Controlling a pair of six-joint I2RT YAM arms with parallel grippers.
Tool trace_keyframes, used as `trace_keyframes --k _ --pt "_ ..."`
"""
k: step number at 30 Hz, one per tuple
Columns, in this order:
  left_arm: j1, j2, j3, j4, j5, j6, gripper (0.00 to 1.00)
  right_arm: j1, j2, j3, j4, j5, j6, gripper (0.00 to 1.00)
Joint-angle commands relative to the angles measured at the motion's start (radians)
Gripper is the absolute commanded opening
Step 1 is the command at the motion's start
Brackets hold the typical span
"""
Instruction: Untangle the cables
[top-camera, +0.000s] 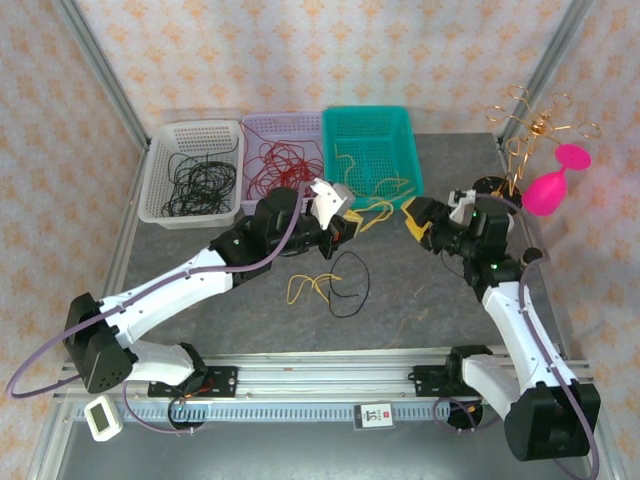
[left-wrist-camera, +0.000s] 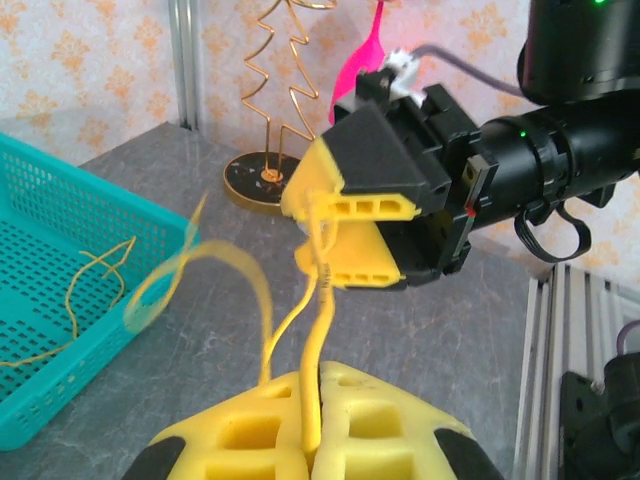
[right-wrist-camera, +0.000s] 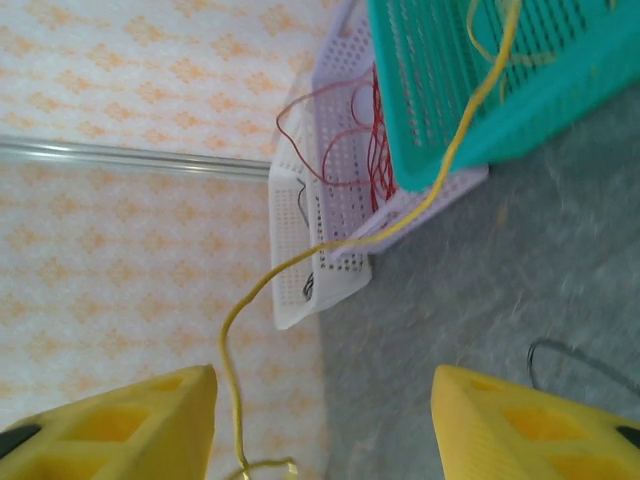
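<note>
My left gripper (top-camera: 349, 226) is shut on a yellow cable (left-wrist-camera: 322, 330), which stands up out of its closed fingertips (left-wrist-camera: 318, 400). The cable's upper end stops just short of the fingers of my right gripper (left-wrist-camera: 352, 238), held open just in front of the left one. In the right wrist view the same yellow cable (right-wrist-camera: 236, 380) hangs close to the left finger (right-wrist-camera: 120, 425), and the jaws stand wide apart. From above, the cable (top-camera: 380, 211) reaches into the short gap between the two grippers (top-camera: 412, 216). A yellow loop (top-camera: 305, 286) and a black loop (top-camera: 350, 285) lie on the table in front of them.
Three baskets line the back: white (top-camera: 158, 170) with black cables, purple (top-camera: 258, 125) with red ones, teal (top-camera: 400, 125) with yellow ones. A gold wire stand (top-camera: 530, 125) and a pink object (top-camera: 553, 185) stand at the back right, near my right arm.
</note>
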Motion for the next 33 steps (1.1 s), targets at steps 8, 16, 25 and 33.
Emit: trace_keyframes --k 8,16,25,33 --pt "-0.001 -0.023 0.071 -0.135 0.084 0.188 0.0 0.086 0.007 -0.04 0.265 -0.053 0.233 0.59" --pt "-0.014 -0.024 0.092 -0.21 0.116 0.277 0.0 0.126 0.092 0.006 0.229 -0.058 0.153 0.5" --pt "-0.017 -0.003 0.143 -0.334 0.117 0.346 0.0 0.144 0.175 0.147 -0.058 -0.136 -0.132 0.42" --pt "-0.019 0.002 0.154 -0.361 0.117 0.349 0.0 0.163 0.201 0.146 -0.074 -0.139 -0.187 0.41"
